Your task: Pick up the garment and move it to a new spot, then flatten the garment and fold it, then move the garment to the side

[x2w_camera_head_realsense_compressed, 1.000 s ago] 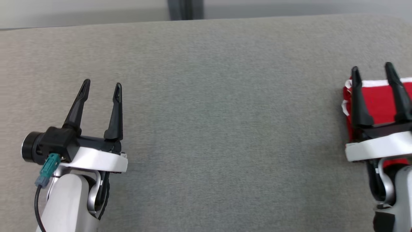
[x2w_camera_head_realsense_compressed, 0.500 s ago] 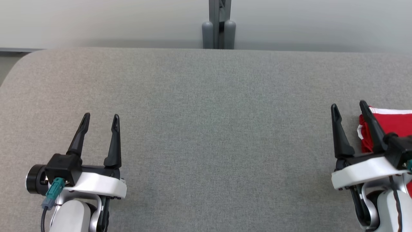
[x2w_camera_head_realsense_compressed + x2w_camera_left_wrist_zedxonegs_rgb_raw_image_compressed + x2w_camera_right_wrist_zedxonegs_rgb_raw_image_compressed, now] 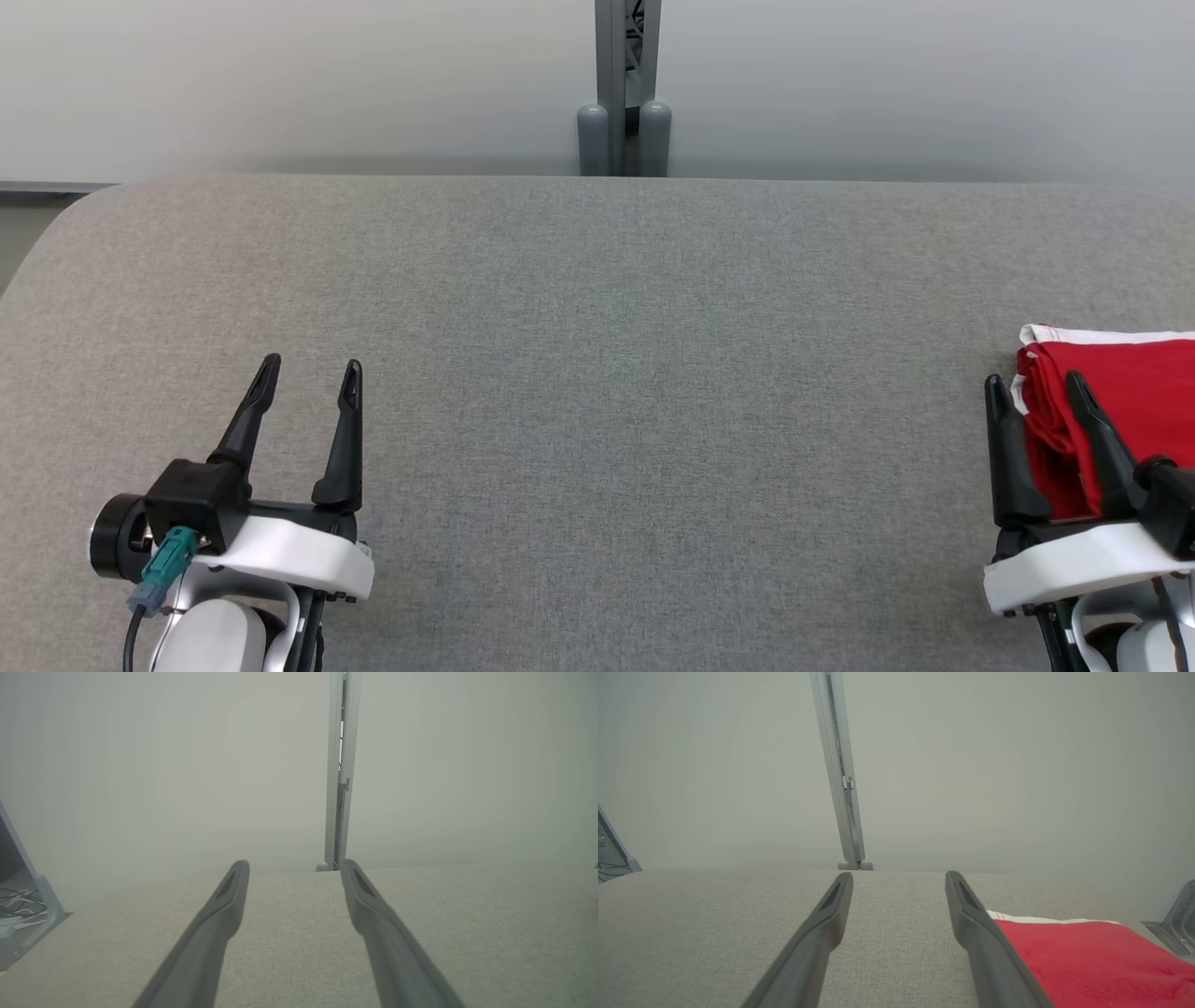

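Items counted: one folded red garment [image 3: 1139, 392]; one grey desk [image 3: 597, 373]; one left gripper [image 3: 313, 362], one right gripper [image 3: 1034, 379], two fingers [image 3: 245, 425] each; one upright post [image 3: 625, 84].

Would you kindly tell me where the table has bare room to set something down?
The grey table is bare between the left hand and right hand, back to the far edge. Crowded spot: the right edge, where the red garment lies.

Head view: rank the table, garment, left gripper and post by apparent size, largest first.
1. table
2. garment and left gripper: about alike; the garment is cut off by the frame edge and the gripper is nearer the camera, so no ranking
3. post, smallest
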